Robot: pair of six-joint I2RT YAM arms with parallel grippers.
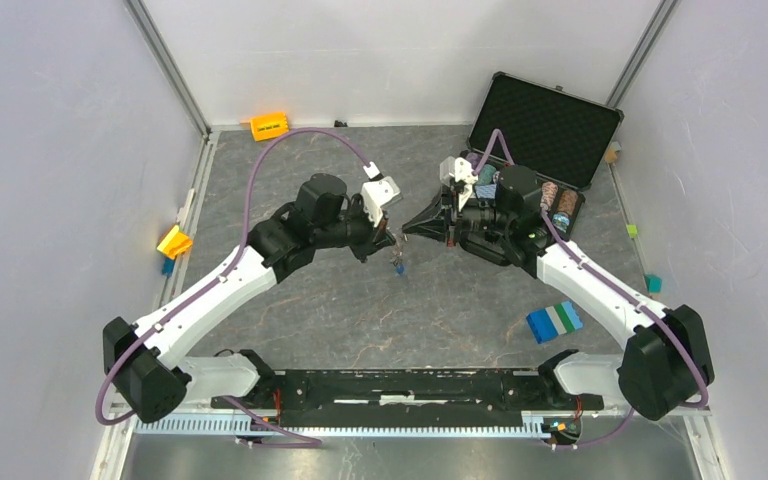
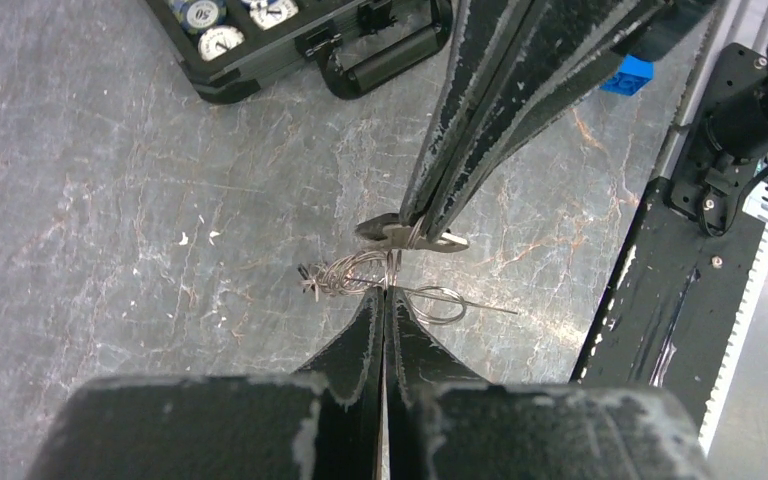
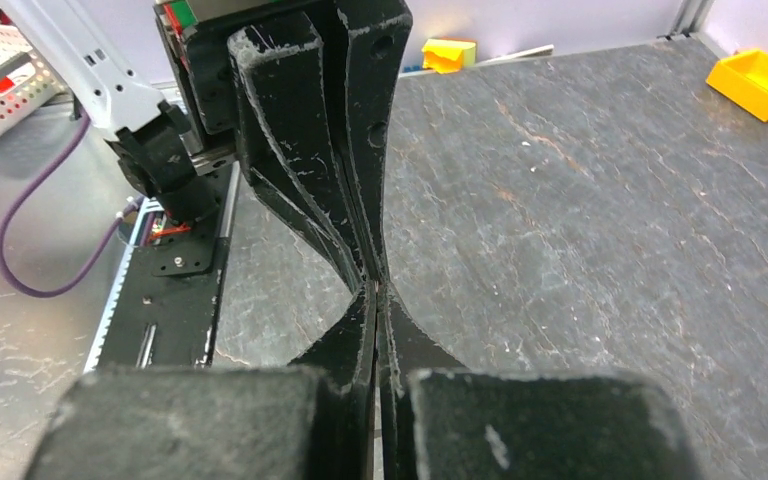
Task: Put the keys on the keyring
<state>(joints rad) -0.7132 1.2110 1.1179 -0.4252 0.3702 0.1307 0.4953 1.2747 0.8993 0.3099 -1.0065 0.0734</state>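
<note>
Grey stone-look table [image 1: 360,320]. In front of the case [image 1: 545,115], my left gripper [image 2: 385,291] is clenched on the wire keyring [image 2: 360,272]. My right gripper [image 2: 407,229] pinches a grey tab [image 2: 448,241]. Only overhead shows the blue key [image 1: 397,266] dangling.

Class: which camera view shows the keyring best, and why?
Left wrist: the wire keyring sits mid-frame, sharp. From the top it is only a speck; the right wrist view hides it behind the fingers.

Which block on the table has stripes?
The blue, green and white block beside the right arm. The orange block and the yellow block are each one plain colour.
</note>
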